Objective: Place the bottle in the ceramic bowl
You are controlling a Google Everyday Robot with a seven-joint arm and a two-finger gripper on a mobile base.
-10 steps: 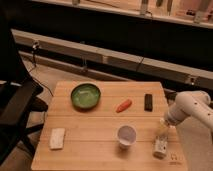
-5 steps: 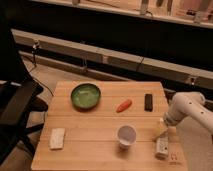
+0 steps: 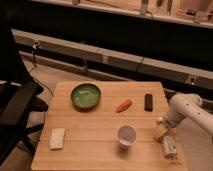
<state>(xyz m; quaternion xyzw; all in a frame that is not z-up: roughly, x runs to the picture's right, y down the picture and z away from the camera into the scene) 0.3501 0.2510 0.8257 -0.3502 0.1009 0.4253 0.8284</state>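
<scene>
One raised camera looks down on the whole table [image 3: 95, 127], tool [image 3: 161, 131] at its right edge.

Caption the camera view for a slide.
The gripper hangs just beside the bottle near the wooden table's right edge, with the green ceramic bowl far across the table.

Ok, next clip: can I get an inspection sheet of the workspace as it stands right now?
Surface: wooden table.
Job's things: bottle near the right front corner, not in the bowl; green bowl at back left, nothing seen in it.
Clutter: cup at front centre; carrot and black block at back right; white pad at front left.
Grippers: gripper low over the table's right side, just behind the bottle.
Cables: thin cable on the floor at left.
Surroundings: black chair at left; long ledge behind.
</scene>
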